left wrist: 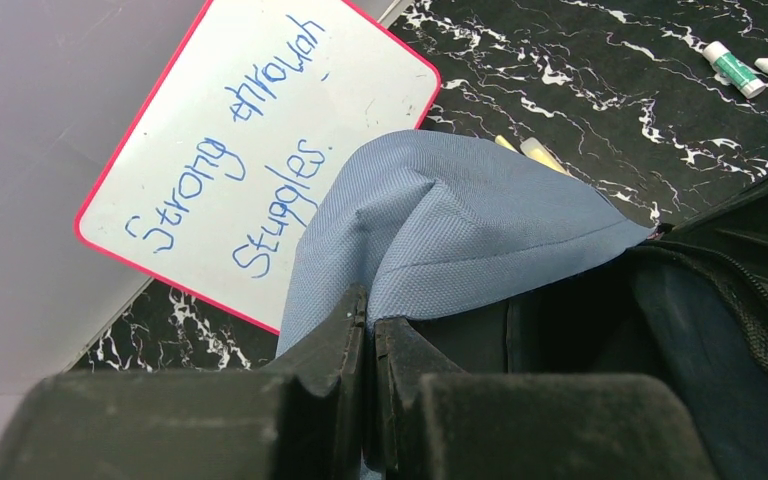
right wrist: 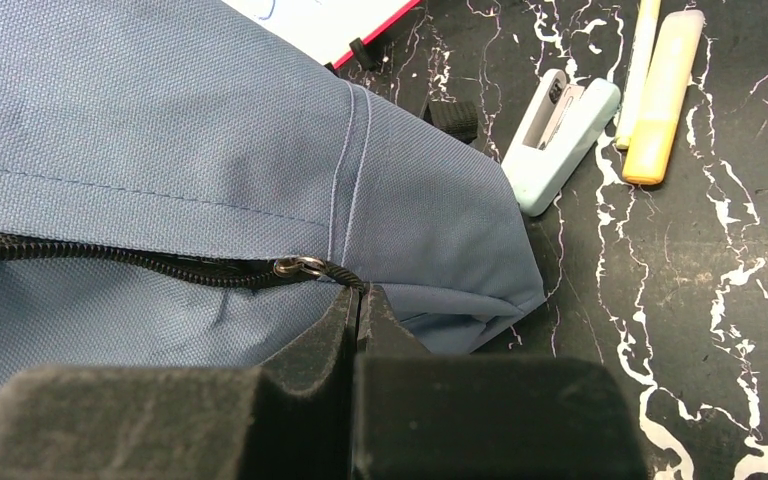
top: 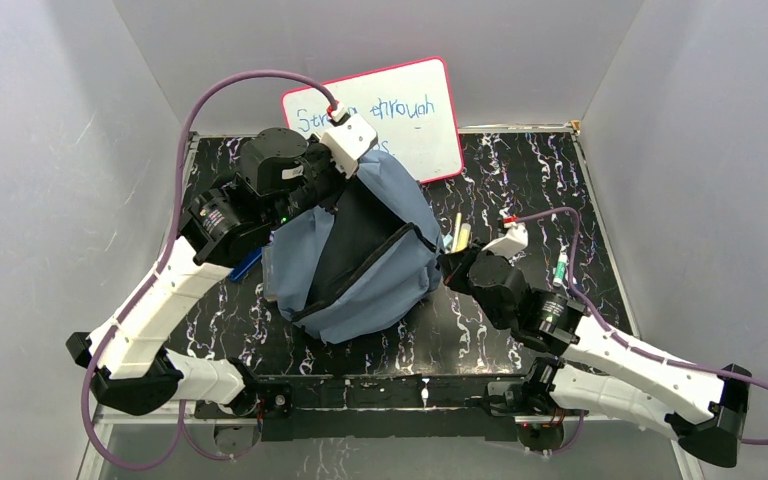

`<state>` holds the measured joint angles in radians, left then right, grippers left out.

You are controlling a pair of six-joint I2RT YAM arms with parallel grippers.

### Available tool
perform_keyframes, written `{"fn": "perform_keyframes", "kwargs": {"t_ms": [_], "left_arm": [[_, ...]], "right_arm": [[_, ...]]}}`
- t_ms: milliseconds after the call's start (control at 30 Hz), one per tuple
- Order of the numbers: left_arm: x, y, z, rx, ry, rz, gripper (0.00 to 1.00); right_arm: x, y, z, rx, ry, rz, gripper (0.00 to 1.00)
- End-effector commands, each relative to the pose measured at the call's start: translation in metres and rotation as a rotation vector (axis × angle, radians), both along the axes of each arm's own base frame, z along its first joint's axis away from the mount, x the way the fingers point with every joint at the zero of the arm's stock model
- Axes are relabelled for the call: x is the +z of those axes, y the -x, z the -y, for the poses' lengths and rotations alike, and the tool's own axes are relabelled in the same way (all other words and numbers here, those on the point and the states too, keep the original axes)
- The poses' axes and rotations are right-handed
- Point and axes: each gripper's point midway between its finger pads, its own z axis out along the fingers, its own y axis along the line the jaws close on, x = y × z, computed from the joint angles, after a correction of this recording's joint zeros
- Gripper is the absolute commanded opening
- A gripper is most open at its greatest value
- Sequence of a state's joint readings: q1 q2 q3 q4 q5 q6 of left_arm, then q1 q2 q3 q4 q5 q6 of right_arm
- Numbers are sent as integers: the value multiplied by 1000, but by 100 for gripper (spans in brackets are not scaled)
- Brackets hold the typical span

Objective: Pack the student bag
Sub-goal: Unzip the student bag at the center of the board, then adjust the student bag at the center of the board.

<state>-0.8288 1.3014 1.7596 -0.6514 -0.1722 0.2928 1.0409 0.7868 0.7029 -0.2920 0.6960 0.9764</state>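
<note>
The student bag [top: 380, 280] is seen lying unzipped at the middle of the table [top: 520, 170], with its far fabric edge pinched between the closed fingers of the left pincer [left wrist: 368, 335] and its zipper end clamped at its right side by the fully closed right pincer [right wrist: 358, 310].

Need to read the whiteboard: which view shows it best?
Left wrist: the whiteboard is large, its writing legible. The top view has it partly behind the left arm; the right wrist catches only a corner.
</note>
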Motion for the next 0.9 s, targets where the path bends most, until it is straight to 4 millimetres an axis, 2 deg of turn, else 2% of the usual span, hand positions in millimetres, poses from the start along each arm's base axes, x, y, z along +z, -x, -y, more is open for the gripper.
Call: {"fn": "perform_keyframes", "kwargs": {"t_ms": [0,33,133,200,333,500,533,633,867], "left_arm": [[33,-4,-18,73,73,88,0],[34,-4,-18,73,74,90,0],[33,-4,-17,70,74,87,0],[33,-4,-16,69,78,85,0],[35,-4,-15,72,96,82,0],[47,-12,-23,163,157,97,1],[54,-14,-27,195,178,107,1],[86,-12,-37,244,280,142,1],[165,13,-45,187,538,210,0]], "right_arm": [[-27,4,26,-53,123,-45,0],[-27,4,26,-49,124,-47,1],[-14,5,27,-31,122,-28,12],[6,5,28,-19,108,8,21],[60,7,33,2,67,101,40],[106,16,38,53,48,142,62],[112,17,39,53,43,144,64],[114,19,44,37,36,120,69],[110,21,39,49,18,85,73]]}}
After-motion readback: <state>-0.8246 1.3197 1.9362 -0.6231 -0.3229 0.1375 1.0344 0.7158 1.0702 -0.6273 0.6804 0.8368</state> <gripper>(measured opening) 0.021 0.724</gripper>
